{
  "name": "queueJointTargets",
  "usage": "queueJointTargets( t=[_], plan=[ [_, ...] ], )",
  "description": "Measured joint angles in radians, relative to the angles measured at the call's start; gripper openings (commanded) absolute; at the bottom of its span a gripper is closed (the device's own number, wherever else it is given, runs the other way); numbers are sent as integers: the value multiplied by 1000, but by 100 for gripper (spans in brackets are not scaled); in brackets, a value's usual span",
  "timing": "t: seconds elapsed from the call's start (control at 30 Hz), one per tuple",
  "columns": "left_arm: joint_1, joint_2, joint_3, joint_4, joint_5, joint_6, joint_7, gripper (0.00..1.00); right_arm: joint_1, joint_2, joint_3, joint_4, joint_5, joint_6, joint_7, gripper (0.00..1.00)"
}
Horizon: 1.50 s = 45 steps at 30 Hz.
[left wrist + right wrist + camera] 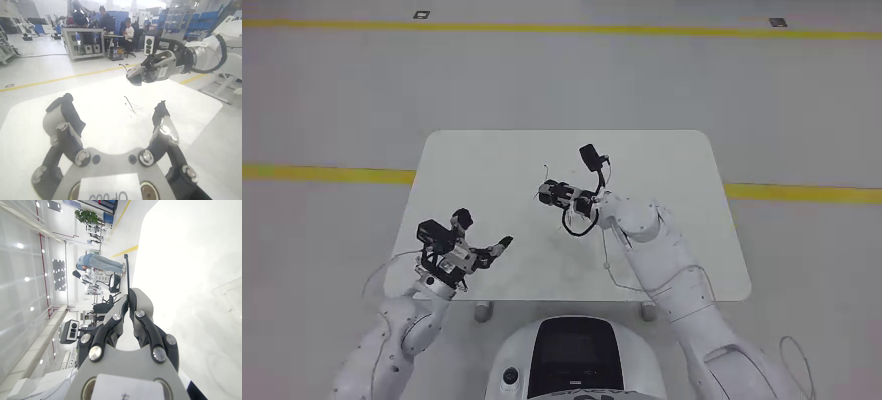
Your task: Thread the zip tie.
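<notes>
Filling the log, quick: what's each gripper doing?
Left gripper: open, empty.
Right gripper: closed on the zip tie.

Zip tie: one thin black plastic strap, nearly straight, with a small blocky head at its free end. One end is pinched between the closed fingers of the right gripper. The rest juts out past the fingertips, above the white table.
</notes>
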Motion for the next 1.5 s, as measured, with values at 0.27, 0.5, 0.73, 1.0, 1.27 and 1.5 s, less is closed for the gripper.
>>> queueJointTargets(
  t=[0.27,0.5,0.73,1.0,1.27,1.5],
  plan=[
    [-84,14,79,27,24,0,-102,100,13,-2,-31,5,20,11,-31,0],
    [-120,18,108,34,39,0,-154,100,36,-5,-47,37,59,16,-1,0],
    [-133,19,135,29,43,0,-135,100,24,-3,-52,23,63,11,-14,0],
    [-187,42,217,78,17,0,-58,100,14,4,-50,25,103,-7,11,0],
    [-189,40,220,82,23,10,-56,100,-6,8,-52,9,102,-17,0,0],
    [-187,41,226,87,34,0,-14,100,-26,18,-40,-12,113,-34,24,0]
  ],
)
